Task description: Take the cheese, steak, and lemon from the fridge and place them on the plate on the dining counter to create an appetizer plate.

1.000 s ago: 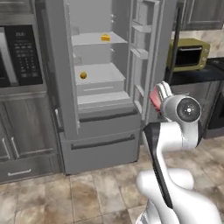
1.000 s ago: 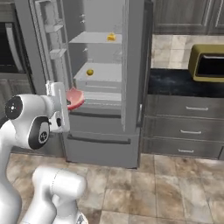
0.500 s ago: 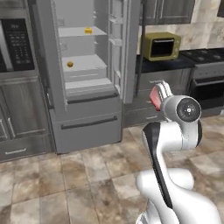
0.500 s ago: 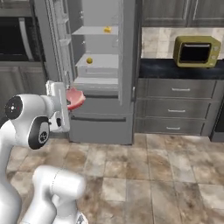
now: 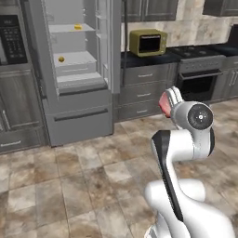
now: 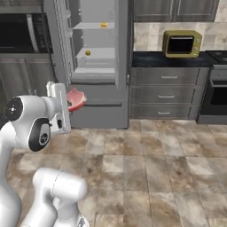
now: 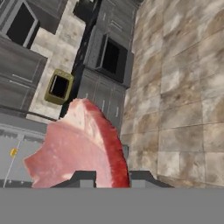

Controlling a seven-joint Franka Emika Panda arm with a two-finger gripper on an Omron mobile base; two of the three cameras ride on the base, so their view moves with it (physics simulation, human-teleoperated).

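Note:
The steak [image 7: 78, 144], a pinkish-red slab, sits clamped in my gripper [image 7: 113, 175], which is shut on its lower edge. From the base views the steak [image 5: 164, 105] [image 6: 76, 99] hangs in the gripper [image 5: 169, 99] [image 6: 68, 102] at chest height over the floor, well away from the fridge [image 5: 74, 69] [image 6: 95, 57]. The fridge stands open. The cheese [image 5: 78, 27] [image 6: 103, 25] lies on its upper shelf and the lemon [image 5: 61, 59] [image 6: 88, 52] on the shelf below. The plate and the dining counter are out of view.
An olive-yellow microwave [image 5: 148, 42] [image 6: 181, 43] [image 7: 59, 86] stands on the dark counter right of the fridge, above grey drawers [image 6: 166, 95]. A black oven [image 5: 200, 79] follows further right. A built-in black microwave [image 5: 11, 44] is left of the fridge. Tiled floor [image 6: 146, 168] spreads in front.
The whole scene has slid left and shrunk in both base views, so the base has backed off and turned right. The steak stays in the shut gripper.

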